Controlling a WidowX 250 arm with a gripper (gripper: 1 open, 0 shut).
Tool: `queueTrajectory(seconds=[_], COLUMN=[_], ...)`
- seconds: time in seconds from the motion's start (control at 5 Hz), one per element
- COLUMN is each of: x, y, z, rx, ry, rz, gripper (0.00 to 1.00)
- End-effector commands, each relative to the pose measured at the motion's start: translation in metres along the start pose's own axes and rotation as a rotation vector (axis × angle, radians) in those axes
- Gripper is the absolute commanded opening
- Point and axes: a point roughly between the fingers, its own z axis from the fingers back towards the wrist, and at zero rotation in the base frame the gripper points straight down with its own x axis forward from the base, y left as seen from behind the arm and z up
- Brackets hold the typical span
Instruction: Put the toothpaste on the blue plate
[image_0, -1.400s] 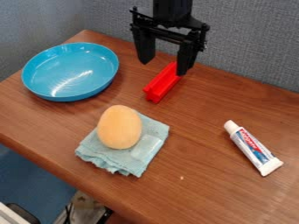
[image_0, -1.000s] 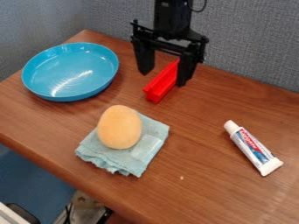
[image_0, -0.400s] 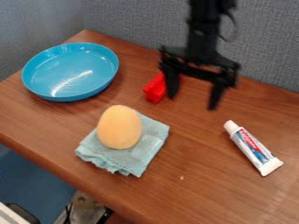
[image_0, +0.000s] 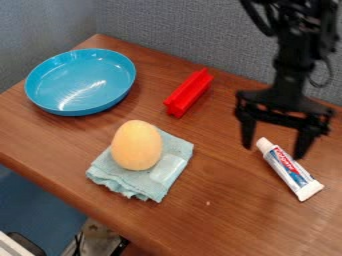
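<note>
Barely begun, by the look of it. Brown tabletop (image_0: 54, 135) carrying everything, with its far right corner cut off by the frame. Blue plate (image_0: 80, 82) at the far left, empty and glossy, nothing yet delivered. Black arm dropping in from the top right, upper part out of frame. Tool (image_0: 282, 128) pointing straight down with fingers spread wide, holding nothing, poised over the cap end of the toothpaste (image_0: 289, 168). Toothpaste lying flat near the right edge, well apart from the plate, not gripped. Left to do, probably: lower, close on the tube, lift, carry across past the red block (image_0: 189, 91) and the orange egg-shaped thing (image_0: 135, 145) on the pale cloth (image_0: 140, 172), release over the plate. Unclear whether the fingertips already touch the tabletop. Print on the tube too small to read.
</note>
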Motion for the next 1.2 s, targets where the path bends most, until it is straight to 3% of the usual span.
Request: queueTrajectory(seconds=[0.0,0.4,1.0], x=[0.0,0.001,0.014], y=[-0.026,-0.041,-0.047], z=[0.006,0.001,-0.01], rx=[-0.044,-0.062,-0.054], ry=[-0.055,-0.081,-0.096], rz=[0.081,0.25,0.371], gripper=[1.0,1.0,1.0])
